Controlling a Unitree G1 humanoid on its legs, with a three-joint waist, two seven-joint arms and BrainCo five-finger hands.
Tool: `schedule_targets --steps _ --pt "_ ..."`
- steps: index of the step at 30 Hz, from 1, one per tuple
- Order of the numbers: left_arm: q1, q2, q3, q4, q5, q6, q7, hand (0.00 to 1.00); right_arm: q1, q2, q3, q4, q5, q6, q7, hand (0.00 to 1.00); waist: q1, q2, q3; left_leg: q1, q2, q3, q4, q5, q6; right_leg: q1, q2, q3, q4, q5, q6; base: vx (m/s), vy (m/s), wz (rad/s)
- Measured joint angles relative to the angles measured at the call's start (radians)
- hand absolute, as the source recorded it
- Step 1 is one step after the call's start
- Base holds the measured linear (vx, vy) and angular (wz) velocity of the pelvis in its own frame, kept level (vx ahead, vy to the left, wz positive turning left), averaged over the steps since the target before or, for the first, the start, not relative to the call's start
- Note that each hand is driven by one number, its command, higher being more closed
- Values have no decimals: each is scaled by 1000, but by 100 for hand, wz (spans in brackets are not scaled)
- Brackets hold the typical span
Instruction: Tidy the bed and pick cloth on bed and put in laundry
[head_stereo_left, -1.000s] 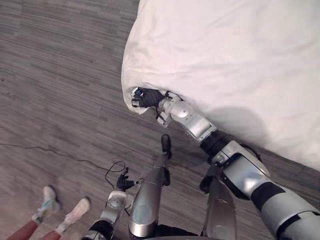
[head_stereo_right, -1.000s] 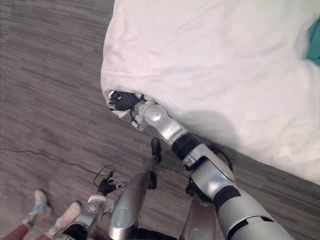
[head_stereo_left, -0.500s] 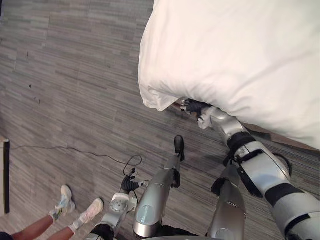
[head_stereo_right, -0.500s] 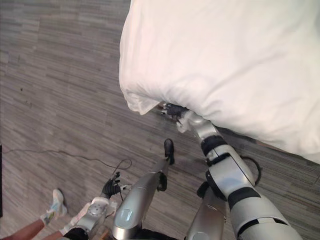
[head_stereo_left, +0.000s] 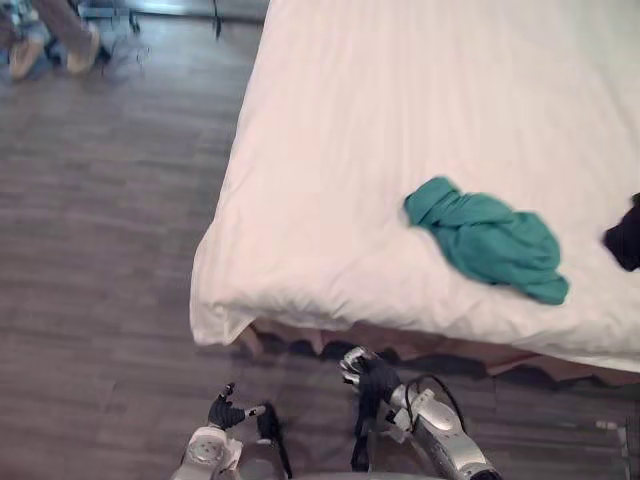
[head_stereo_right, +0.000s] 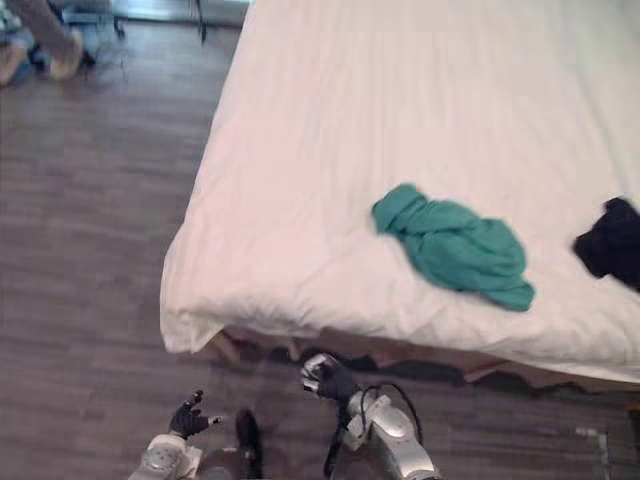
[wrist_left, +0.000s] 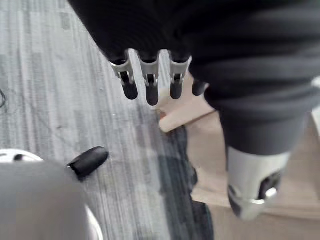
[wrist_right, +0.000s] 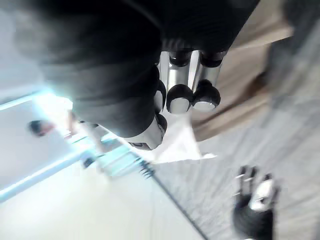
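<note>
On the bed (head_stereo_left: 330, 180), over on its right half, a crumpled teal cloth (head_stereo_left: 485, 238) lies on the smooth white sheet. Farther right, near the edge, is a dark cloth (head_stereo_right: 608, 240), probably another garment, though it is too bunched to be sure. The sheet looks drawn flat across the top and hangs over the near left corner, so the tidying part seems largely done and the step in hand is fetching the cloth. Both hands are low over the floor (head_stereo_left: 100, 250) at the near side of the bed, well apart from either cloth. The left hand (head_stereo_left: 225, 412) hangs with its fingers relaxed and straight, grasping nothing. The right hand (head_stereo_left: 366, 373) sits just below the bed's near edge and also appears released and empty, as far as its close wrist view lets me judge. The next move calls for raising the right arm and reaching far and right over the mattress to the teal cloth, then closing on a thick fold so the whole bundle lifts together. Soft fabric may trail or slip from a shallow pinch. Where the laundry goes I cannot tell, so the carry will need a turn to find it. A person's shoes (head_stereo_left: 50, 40) stand at the far left.
</note>
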Motion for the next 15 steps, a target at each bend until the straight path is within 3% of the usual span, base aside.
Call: schedule_targets --steps 4,6,10,12,15 --pt "-2 0 2 14 3 25 3 0 -107 15 40 -144 73 56 -2 100 0 -2 -15 32 11 35 -3 -5 -8 15 13 26 1 0 -1 24 -21 -21" --pt "-7 1 11 28 -13 42 3 0 -232 31 53 -149 95 103 -34 100 4 -2 -19 51 18 70 -3 -7 -10 16 24 55 2 3 -5 -8 -33 -36" --pt "-7 0 48 45 -38 60 3 0 -375 73 67 -90 91 133 -123 100 11 0 -18 59 28 101 0 -9 -14 2 39 95 2 15 -21 -43 -46 -31" --pt "-17 5 51 47 -50 60 3 0 -444 93 72 -53 90 140 -170 100 25 8 -6 26 29 111 8 -8 -16 -31 41 110 2 25 -28 -83 -57 -25" --pt "-56 8 52 41 -79 50 6 0 -603 110 38 36 69 142 -237 100 48 11 75 -29 33 103 41 -6 -15 -72 40 115 3 48 -38 -93 -70 4"
